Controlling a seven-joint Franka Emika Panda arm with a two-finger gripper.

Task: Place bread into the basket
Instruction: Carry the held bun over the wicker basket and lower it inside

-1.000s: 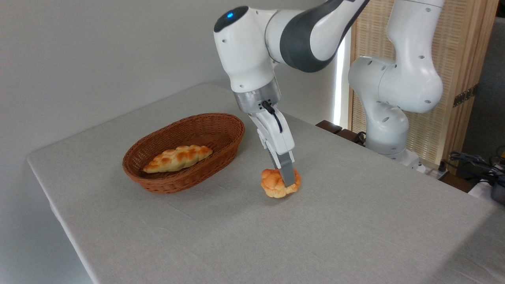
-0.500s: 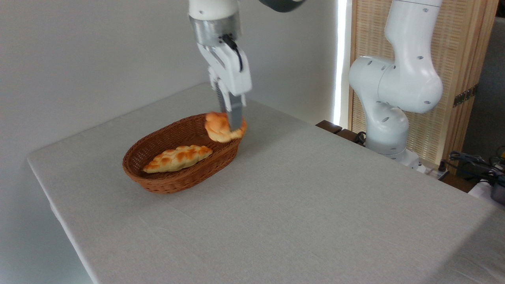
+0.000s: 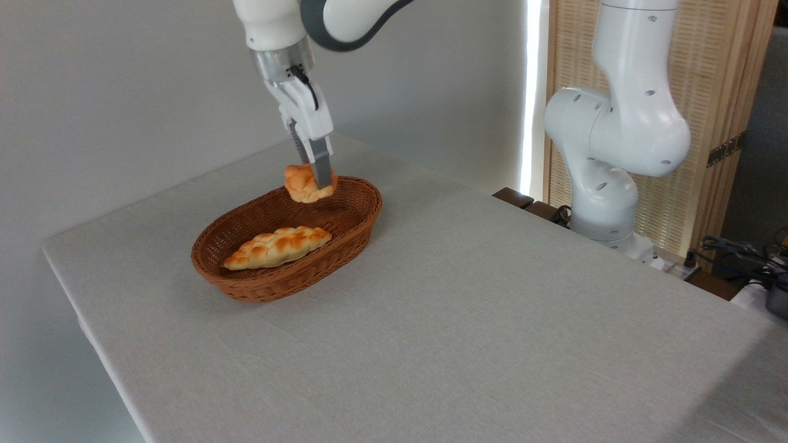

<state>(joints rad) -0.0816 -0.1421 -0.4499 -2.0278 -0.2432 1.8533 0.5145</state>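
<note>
Your gripper (image 3: 315, 178) has its fingers (image 3: 322, 167) closed on the bread (image 3: 306, 183), pinching it from the sides. Only the near grey finger shows clearly; the far one is mostly hidden behind the bun.

The bread is off the counter (image 3: 468, 307), hanging in the air above the far end of the basket (image 3: 271, 286), just over the back rim. It doesn't look to be touching the wicker, but the gap is small and hard to judge from this angle. The glossy orange top faces up and left, the paler base down.

The basket sits on the left half of the counter, long axis running near-left to far-right. The braided loaf (image 3: 278, 246) lies inside it along the nearer side, well apart from the held bun. The floor of the basket under the bun is bare wicker.

The arm (image 3: 622, 123) comes in from the top of the view, with the wrist tilted so the fingers point down and slightly right. Its base stands off the counter's far right edge, in front of a woven screen (image 3: 726, 92). There are cables (image 3: 739, 252) on the far right.
</note>
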